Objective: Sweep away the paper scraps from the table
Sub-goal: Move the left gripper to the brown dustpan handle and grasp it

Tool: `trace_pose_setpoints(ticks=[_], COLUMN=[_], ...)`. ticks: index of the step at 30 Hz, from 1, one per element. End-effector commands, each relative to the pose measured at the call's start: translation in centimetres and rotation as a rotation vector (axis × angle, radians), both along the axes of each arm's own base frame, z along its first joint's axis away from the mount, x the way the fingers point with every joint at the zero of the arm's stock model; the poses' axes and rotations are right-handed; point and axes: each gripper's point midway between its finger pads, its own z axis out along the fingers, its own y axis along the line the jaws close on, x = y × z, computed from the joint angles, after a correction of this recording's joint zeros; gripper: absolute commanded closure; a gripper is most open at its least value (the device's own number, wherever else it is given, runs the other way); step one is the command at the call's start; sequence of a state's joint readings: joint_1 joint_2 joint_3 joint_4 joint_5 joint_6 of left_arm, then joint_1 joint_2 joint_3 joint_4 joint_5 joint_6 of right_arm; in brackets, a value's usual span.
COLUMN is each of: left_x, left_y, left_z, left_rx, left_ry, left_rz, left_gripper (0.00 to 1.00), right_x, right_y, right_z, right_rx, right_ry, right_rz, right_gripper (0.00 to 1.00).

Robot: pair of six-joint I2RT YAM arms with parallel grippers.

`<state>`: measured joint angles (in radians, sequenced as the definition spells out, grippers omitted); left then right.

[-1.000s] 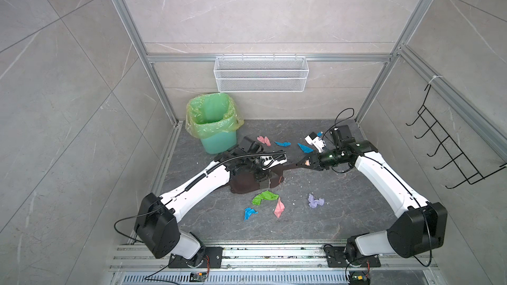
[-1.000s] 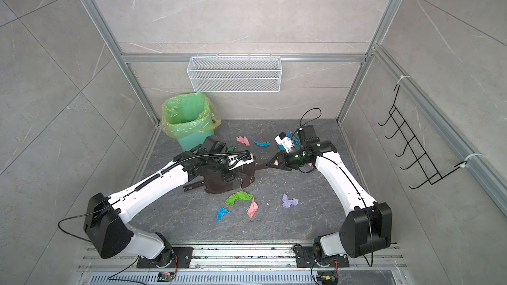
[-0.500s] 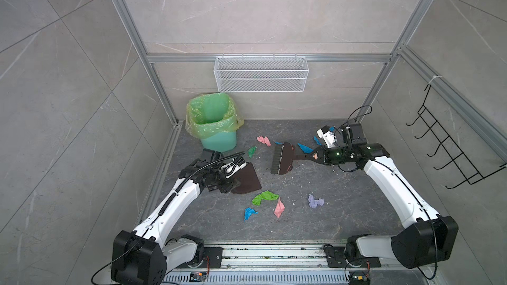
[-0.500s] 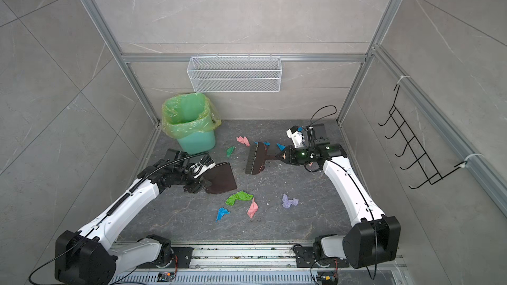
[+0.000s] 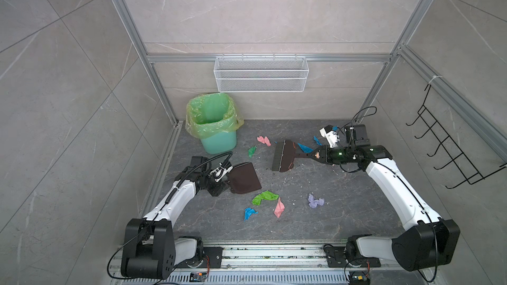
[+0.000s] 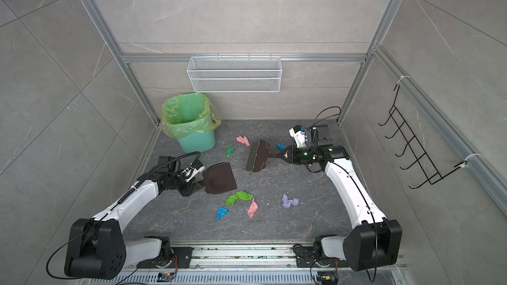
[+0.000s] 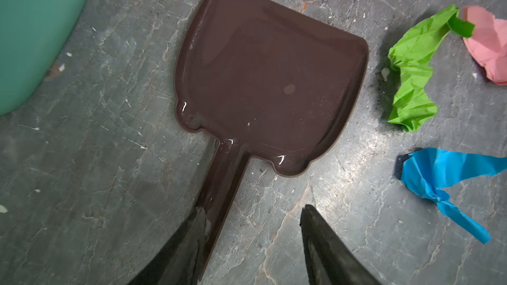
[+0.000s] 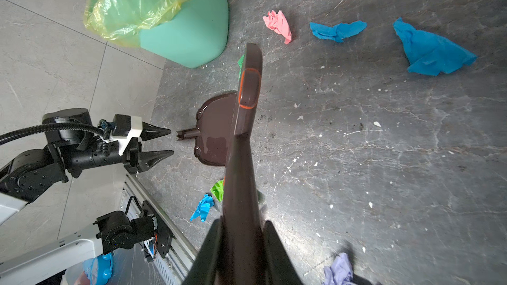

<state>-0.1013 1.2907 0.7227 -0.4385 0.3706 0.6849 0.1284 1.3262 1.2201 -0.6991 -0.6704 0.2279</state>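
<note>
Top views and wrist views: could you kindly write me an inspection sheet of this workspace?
Surface: table dark, stone-look, littered.
Job's things: paper scraps lie scattered loose; none in the dustpan, which lies flat.
Clutter: white crumbs scattered.
Grippers: left gripper open at the dustpan handle, not gripping; right gripper shut on brush.
Cables: cable loops above right wrist.
Surroundings: lined bin at back; wire basket, hook rack on walls.

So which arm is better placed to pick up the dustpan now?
Left. The left gripper is open right at the handle of the dustpan; the right gripper is shut on the brush, further off.
</note>
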Motion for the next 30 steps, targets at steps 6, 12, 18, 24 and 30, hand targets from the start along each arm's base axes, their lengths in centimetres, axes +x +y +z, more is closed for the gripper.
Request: trace_pose_setpoints(ticks=[6, 12, 18, 24, 30], left_x=[1.5, 0.6, 0.5, 0.6, -0.3], left_y=[0.6, 1.4, 1.8, 2.1, 2.2], left_z=[-1.4, -3.6, -5.5, -6.5, -7.8], left_rx=[0.029, 0.099, 0.130, 0.151, 0.165], left_ry=[-0.034, -0.013, 0.044, 0.065, 0.136], left_rz=[-0.018, -0.064, -0.068, -0.074, -0.100], left_gripper=[0.43, 0.43, 0.44, 0.48, 0.57], right_x=[0.4, 0.3, 0.4, 0.3, 0.4], right_y=[0.8, 1.0, 0.9, 0.9, 0.9], right_z=[1.4, 1.6, 1.5, 1.6, 1.5], right_rx=[0.079, 0.089, 0.092, 0.092, 0.094], right_ry=[-0.052, -0.059, -0.056, -0.060, -0.063], right_rz=[0.019, 0.031, 0.030, 0.030, 0.030], right_gripper=[1.00, 1.00, 1.00, 1.00, 1.00])
